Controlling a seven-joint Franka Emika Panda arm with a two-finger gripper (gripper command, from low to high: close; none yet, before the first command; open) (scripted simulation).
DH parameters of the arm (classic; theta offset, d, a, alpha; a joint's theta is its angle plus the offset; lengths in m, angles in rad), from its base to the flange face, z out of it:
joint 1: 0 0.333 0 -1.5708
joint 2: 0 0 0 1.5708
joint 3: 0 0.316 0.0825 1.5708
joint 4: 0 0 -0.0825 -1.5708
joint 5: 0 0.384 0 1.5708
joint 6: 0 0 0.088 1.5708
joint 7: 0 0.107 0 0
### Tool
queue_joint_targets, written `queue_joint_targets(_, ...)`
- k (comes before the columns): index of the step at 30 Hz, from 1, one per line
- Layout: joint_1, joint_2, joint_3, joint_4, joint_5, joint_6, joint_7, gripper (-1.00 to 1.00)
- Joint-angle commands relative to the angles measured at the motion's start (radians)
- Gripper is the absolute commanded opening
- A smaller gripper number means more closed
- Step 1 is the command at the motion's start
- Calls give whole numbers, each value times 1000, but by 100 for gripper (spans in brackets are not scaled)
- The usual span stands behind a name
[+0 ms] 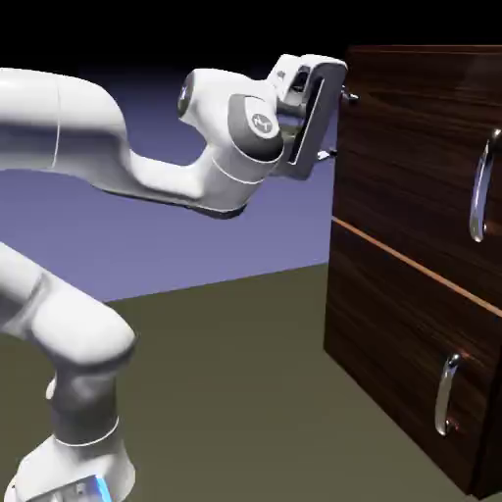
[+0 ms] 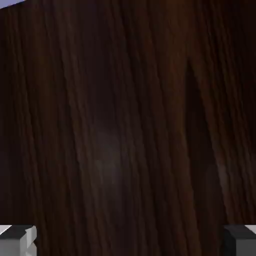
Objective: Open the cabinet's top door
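The dark walnut cabinet [image 1: 412, 294] fills the exterior view's right. Its top door [image 1: 412, 157] is the upper panel, lying flush, with a long curved silver handle [image 1: 479, 186] near the right edge. My gripper [image 1: 334, 124] is open, jaws wide, at the cabinet's upper left corner, far left of that handle and holding nothing. Whether the fingertips [image 1: 342, 95] touch the wood I cannot tell. In the hand view, dark wood grain [image 2: 125, 125] fills the picture, with my gripper [image 2: 128, 244] showing only as two grey fingertips [image 2: 17, 240] at the bottom corners.
The lower panel [image 1: 402, 363] carries a shorter silver handle [image 1: 448, 394]. A light wood seam [image 1: 412, 263] separates the two panels. The white arm [image 1: 118, 147] spans from lower left to the cabinet's corner above the olive table [image 1: 245, 392].
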Motion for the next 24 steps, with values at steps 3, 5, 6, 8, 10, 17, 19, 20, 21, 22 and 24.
queue_joint_targets(3,46,-18,-55,37,-131,7,-50,0)
queue_joint_targets(5,76,-31,-92,61,-218,12,-83,0)
queue_joint_targets(6,91,-37,-111,74,-261,15,-99,0)
queue_joint_targets(8,122,-49,-148,98,-348,20,-132,0)
queue_joint_targets(10,152,-61,-185,123,-435,25,-165,0)
queue_joint_targets(17,258,-104,-314,209,-739,42,-281,0)
queue_joint_targets(19,289,-116,-351,234,-826,47,-314,0)
queue_joint_targets(20,304,-122,-370,246,-870,49,-330,0)
queue_joint_targets(21,319,-129,-388,258,-913,51,-347,0)
queue_joint_targets(22,334,-135,-407,270,-957,54,-363,0)
queue_joint_targets(24,365,-147,-444,295,-1044,59,-396,0)
